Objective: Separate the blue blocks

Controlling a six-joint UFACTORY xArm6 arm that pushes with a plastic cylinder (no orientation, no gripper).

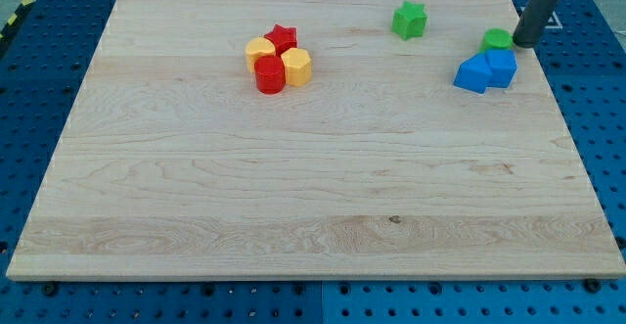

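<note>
Two blue blocks touch each other near the board's right edge: a blue triangular block (473,73) on the left and a blue cube (501,67) on the right. A green round block (497,39) sits just above them, touching the cube. My tip (523,43) is at the view's upper right, right next to the green round block and just above and to the right of the blue cube.
A green star block (409,19) lies near the top edge. A cluster at upper left holds a red star (282,38), a yellow block (259,50), a red cylinder (270,74) and a yellow hexagonal block (296,67). The wooden board (313,187) lies on a blue pegboard.
</note>
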